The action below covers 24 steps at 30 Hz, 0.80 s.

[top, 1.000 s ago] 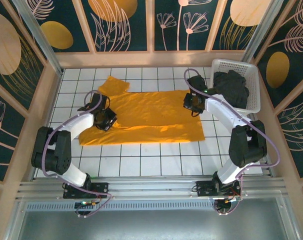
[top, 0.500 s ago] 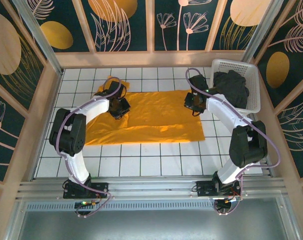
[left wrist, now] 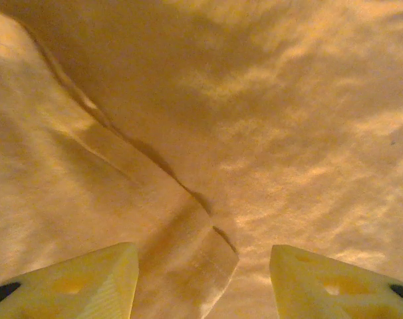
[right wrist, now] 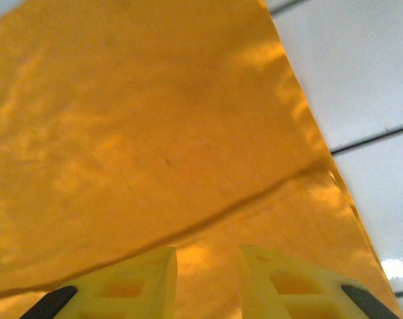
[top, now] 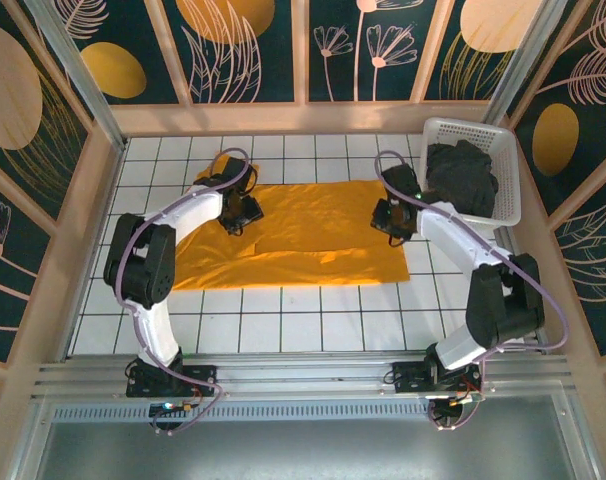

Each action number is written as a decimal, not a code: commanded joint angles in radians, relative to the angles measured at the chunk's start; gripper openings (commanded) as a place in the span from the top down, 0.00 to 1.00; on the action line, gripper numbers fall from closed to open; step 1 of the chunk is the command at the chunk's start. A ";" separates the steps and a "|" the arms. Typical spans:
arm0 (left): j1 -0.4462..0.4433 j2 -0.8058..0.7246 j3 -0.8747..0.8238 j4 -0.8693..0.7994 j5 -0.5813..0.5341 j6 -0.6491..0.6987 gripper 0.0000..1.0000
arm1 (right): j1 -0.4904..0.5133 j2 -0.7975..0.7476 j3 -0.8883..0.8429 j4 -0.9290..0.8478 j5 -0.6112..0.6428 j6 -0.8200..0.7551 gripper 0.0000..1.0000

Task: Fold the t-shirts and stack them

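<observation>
The mustard t-shirt point(top: 303, 235) is lying spread across the middle of the white tiled table point(top: 313, 320), with a long crease running along its near side, so the job looks to be partway through the first fold.

The left gripper point(top: 240, 213) is hovering over the shirt's far-left part. Its yellow fingers point(left wrist: 88, 279) are standing wide apart and gripping nothing, and a hemmed flap point(left wrist: 188, 246) (probably the sleeve) is lying flat beneath them. The right gripper point(top: 393, 218) is sitting over the shirt's right edge with its fingers only slightly apart. No cloth is showing between them.

To do this step well, both grippers should be pinching the same edge at matching spots. They should be lifting together and carrying it across in parallel, so the cloth is staying taut. The left one should be taking the flap along with the layer under it, or the sleeve will be trailing out. Hems should be landing on hems before release.

Counting: two t-shirts are showing, the mustard one and a charcoal t-shirt point(top: 463, 175) bunched inside the white mesh basket point(top: 470, 126) at the far right. There is one basket, and two grippers are working.
</observation>
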 commanded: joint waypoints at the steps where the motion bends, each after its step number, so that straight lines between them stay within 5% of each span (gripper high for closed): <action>1: 0.029 -0.134 -0.052 -0.028 -0.062 -0.008 0.52 | -0.001 -0.075 -0.123 0.037 -0.017 0.003 0.69; 7: 0.161 -0.209 -0.299 0.083 0.061 -0.052 0.77 | 0.006 -0.061 -0.244 0.099 -0.018 -0.017 0.69; 17: 0.214 -0.243 -0.525 0.150 0.036 -0.118 0.76 | 0.060 0.105 -0.257 0.047 -0.042 -0.025 0.69; 24: 0.237 -0.399 -0.709 0.095 -0.016 -0.140 0.77 | 0.141 0.045 -0.330 -0.070 -0.052 0.044 0.68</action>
